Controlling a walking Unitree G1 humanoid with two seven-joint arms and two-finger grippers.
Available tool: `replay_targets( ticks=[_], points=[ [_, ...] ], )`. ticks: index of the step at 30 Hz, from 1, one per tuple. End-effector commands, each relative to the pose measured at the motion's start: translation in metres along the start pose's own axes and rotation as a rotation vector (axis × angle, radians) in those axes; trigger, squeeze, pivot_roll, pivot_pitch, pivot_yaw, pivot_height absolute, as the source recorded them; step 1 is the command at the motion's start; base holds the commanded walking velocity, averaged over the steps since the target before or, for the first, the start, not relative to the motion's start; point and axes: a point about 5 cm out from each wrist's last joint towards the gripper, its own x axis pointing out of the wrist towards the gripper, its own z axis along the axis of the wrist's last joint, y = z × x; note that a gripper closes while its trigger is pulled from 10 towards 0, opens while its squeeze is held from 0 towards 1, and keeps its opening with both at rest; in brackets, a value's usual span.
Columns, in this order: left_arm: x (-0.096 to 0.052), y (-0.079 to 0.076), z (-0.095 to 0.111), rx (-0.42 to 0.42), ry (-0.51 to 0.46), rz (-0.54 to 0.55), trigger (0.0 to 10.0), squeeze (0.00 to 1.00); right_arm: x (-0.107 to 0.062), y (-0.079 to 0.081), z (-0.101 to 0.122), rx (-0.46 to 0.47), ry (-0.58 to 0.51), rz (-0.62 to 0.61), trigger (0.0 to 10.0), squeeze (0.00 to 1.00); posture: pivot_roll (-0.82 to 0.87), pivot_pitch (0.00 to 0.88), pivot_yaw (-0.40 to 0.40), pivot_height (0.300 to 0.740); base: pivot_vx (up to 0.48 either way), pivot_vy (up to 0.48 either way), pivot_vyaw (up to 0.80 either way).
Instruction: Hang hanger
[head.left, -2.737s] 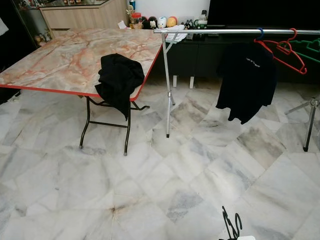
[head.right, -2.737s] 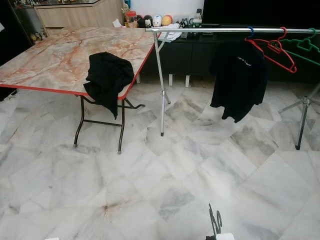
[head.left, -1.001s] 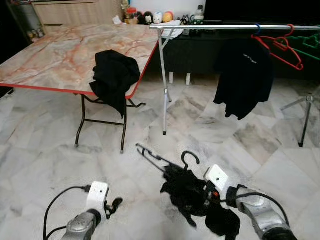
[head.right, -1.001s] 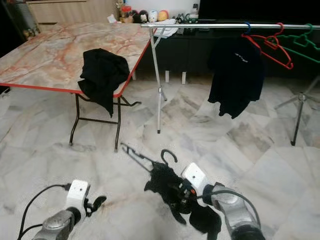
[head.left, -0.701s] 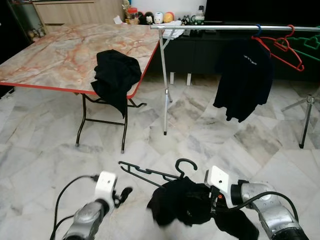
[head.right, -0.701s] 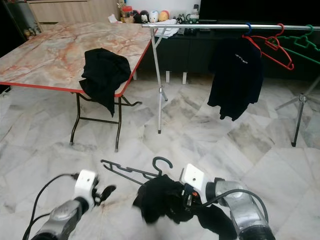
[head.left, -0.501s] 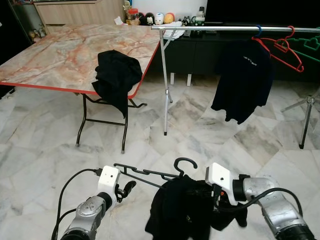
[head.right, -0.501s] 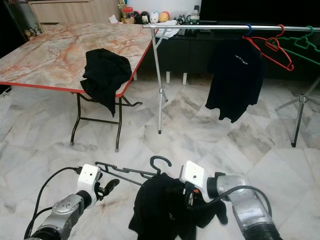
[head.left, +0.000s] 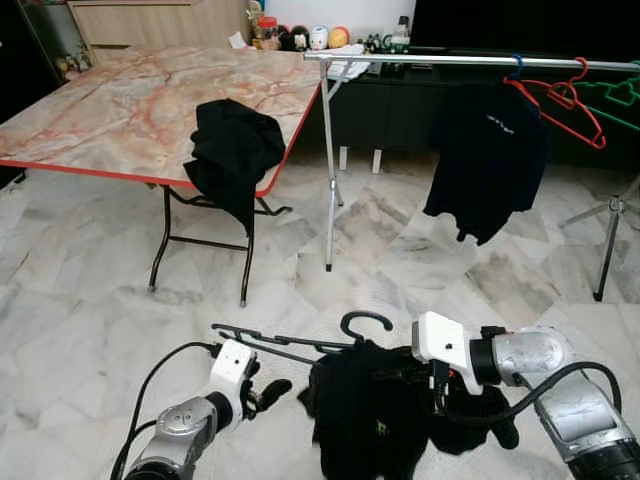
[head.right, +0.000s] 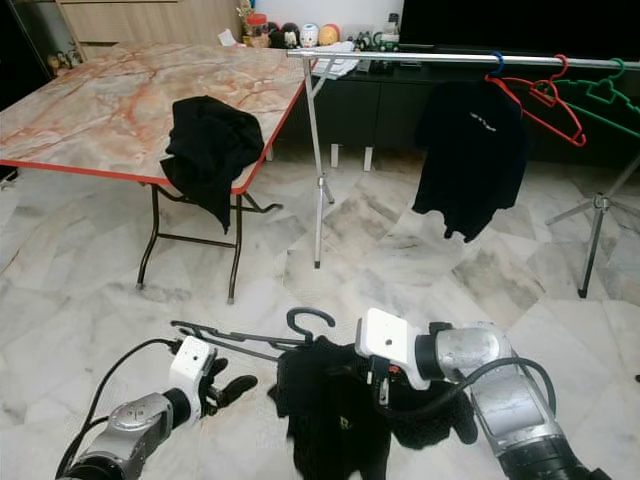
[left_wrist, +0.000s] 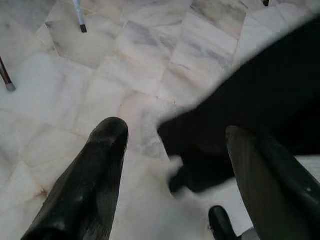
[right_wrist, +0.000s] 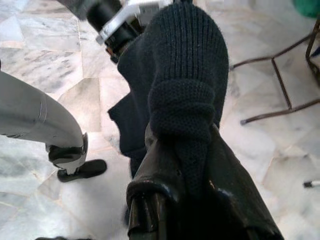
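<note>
Black garment (head.left: 370, 415) on hanger (head.left: 300, 343), seemingly pinched by right claw (head.left: 425, 372).

Head stereo eyes look forward and down over the marble floor (head.left: 90, 300); wrist cameras look closely along their fingers.

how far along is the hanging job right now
Done: a black shirt already hangs on the rail. In hand: the right gripper is shut on a black garment draped on a black hanger, low over the floor; the left gripper is open beside it. Left: hooking this hanger onto the rail, and another black garment on the table awaits.
</note>
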Motion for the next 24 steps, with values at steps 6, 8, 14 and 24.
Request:
replay_targets(
  ticks=[6, 8, 14, 24],
  points=[
    [0.003, 0.003, 0.005, 0.027, 0.011, 0.035, 10.0, 0.00, -0.007, -0.002, 0.025, -0.073, -0.052, 0.025, 10.0, 0.00, -0.05, 0.109, 0.023, 0.740, 0.000, 0.000, 0.00],
    [0.004, 0.003, 0.008, 0.045, 0.008, 0.036, 10.0, 0.00, -0.009, -0.004, 0.024, -0.073, -0.043, 0.014, 10.0, 0.00, -0.05, 0.108, 0.023, 0.740, 0.000, 0.000, 0.00],
    [0.010, -0.006, 0.010, 0.115, 0.027, -0.016, 10.0, 0.00, -0.007, -0.008, 0.025, -0.067, -0.043, -0.026, 10.0, 0.00, -0.05, 0.108, 0.022, 0.740, 0.000, 0.000, 0.00],
    [0.009, -0.009, 0.006, 0.138, 0.057, -0.069, 10.0, 0.00, -0.003, -0.014, 0.030, -0.073, -0.067, -0.062, 10.0, 0.00, -0.04, 0.104, 0.024, 0.740, 0.000, 0.000, 0.00]
  ],
)
